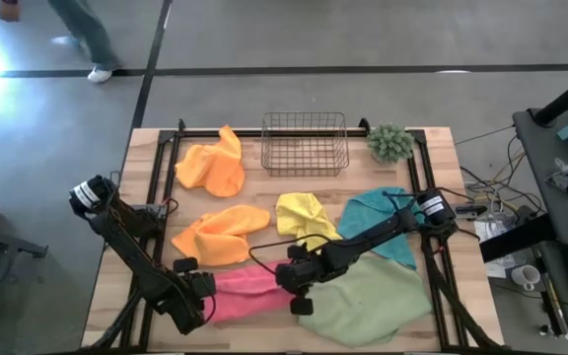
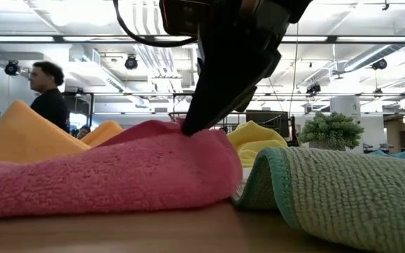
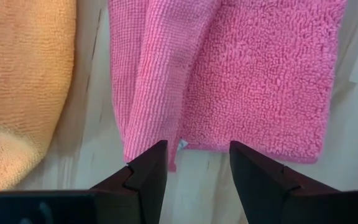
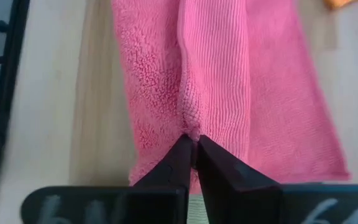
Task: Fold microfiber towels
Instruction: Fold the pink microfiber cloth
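The pink towel (image 1: 245, 293) lies near the table's front edge, one side folded over lengthwise (image 4: 216, 74). My right gripper (image 4: 192, 146) is at the towel's right end, shut on a pucker of it. In the low view its dark fingers (image 2: 202, 112) come down onto the pink hump. My left gripper (image 3: 197, 165) hangs open over the towel's left end, with its fingers on either side of the towel's edge (image 3: 179, 144) and above it. It shows in the high view too (image 1: 203, 301). The light green towel (image 1: 368, 301) lies on the table right of the pink one. My right gripper pinches a small raised pucker of the pink towel's folded-over layer (image 4: 190, 127) between its fingertips, close to the towel's right end. The fingers slant down from the table's right side. The towel lies on the table, humped up only at the fingers (image 2: 188, 133).
Two orange towels (image 1: 220, 237) (image 1: 213, 163), a yellow one (image 1: 304, 217) and a teal one (image 1: 388, 222) lie crumpled mid-table. A wire basket (image 1: 304, 143) and a small green plant (image 1: 390, 143) stand at the far edge. A person (image 2: 48, 95) is in the room behind.
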